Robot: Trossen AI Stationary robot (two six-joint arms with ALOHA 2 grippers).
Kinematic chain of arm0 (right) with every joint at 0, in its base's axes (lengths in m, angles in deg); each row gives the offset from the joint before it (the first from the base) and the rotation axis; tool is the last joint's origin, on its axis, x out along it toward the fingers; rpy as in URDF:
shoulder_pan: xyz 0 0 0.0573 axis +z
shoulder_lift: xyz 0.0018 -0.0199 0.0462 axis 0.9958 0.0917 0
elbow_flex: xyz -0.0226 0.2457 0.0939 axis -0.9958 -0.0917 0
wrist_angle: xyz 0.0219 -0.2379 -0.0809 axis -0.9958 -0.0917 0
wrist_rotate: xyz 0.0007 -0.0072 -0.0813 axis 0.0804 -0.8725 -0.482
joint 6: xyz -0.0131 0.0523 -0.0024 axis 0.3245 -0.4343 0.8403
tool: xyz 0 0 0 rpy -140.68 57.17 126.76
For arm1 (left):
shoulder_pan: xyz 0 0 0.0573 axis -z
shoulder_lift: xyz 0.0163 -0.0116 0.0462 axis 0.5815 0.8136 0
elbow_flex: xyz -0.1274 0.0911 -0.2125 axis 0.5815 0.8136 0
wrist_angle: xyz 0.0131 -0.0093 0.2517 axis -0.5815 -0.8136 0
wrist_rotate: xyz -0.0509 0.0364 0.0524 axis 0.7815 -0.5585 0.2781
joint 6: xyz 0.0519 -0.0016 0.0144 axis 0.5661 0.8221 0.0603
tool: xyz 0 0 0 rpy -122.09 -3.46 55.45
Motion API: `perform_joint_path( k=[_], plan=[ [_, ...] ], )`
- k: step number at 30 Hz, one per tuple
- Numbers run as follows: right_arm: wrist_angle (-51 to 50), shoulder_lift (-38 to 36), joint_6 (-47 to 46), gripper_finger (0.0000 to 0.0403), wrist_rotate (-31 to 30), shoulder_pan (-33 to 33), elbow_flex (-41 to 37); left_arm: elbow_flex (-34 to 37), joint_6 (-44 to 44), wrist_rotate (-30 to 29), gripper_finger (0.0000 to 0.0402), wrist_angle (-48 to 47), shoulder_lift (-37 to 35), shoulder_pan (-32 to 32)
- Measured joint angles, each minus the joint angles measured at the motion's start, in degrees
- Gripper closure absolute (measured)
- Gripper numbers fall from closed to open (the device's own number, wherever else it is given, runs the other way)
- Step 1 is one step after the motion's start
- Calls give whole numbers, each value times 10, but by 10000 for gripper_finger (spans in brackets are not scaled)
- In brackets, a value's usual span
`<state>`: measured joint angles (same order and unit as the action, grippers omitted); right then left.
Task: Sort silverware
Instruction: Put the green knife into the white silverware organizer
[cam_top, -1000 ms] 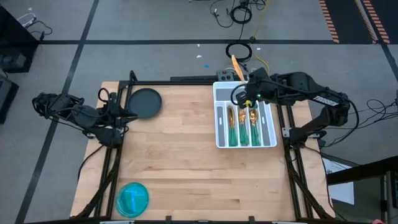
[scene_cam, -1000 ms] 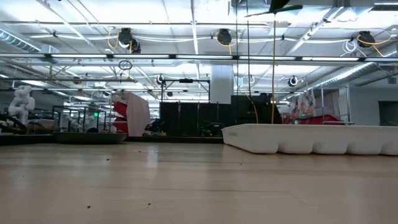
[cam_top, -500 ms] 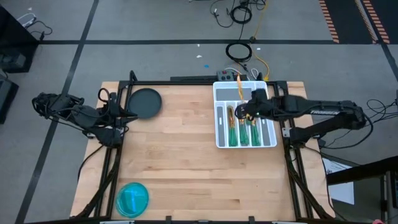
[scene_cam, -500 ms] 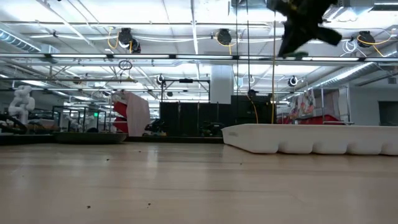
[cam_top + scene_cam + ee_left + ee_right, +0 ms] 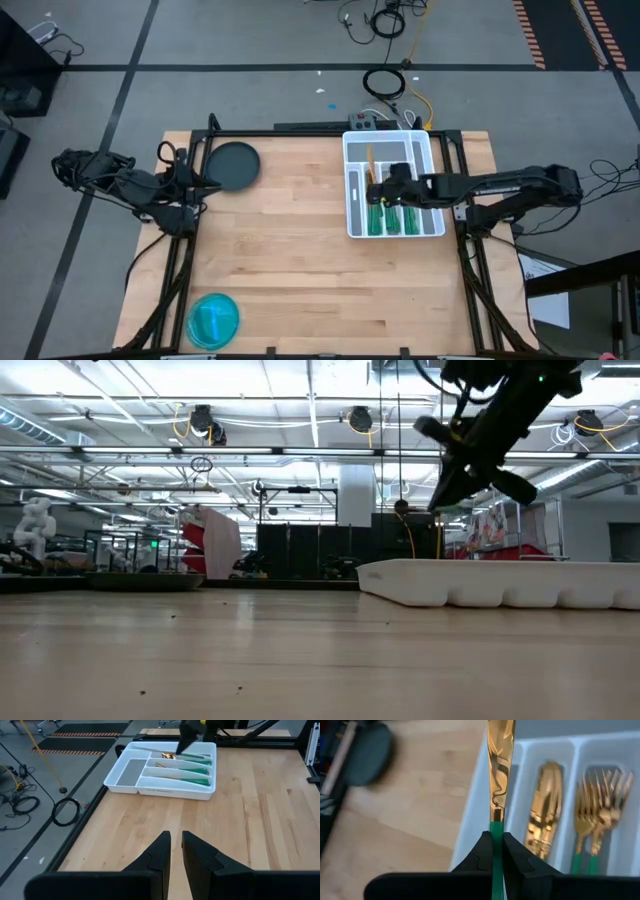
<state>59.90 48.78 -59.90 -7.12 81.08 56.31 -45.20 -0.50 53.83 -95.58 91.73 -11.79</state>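
Table (image 5: 300, 250) of pale wood carries a white tray (image 5: 393, 147) at its far right, a dark plate (image 5: 232, 164) far left and a blue dish (image 5: 213, 318) near the front edge. Right gripper (image 5: 383, 189) hangs over the tray's left slots, jaws pinching a knife (image 5: 500, 770) by its green handle (gold blade pointing forward). Spoons (image 5: 543, 810) and forks (image 5: 600, 810) lie in neighbouring slots. Left gripper (image 5: 172, 851) waits at the table's left edge, fingers nearly together, holding nothing.
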Motion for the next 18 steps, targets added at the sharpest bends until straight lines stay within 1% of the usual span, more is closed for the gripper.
perform_joint_path(
  k=[8,14,18],
  plan=[
    [58,60,-29,403,29,0,-35,0,-4,-7,345,0,0,0],
    [56,85,-41,403,32,1,-38,0,-4,-7,345,-3,0,0],
    [56,99,-44,403,44,3,-38,0,-4,-7,345,-3,0,0]
  ],
)
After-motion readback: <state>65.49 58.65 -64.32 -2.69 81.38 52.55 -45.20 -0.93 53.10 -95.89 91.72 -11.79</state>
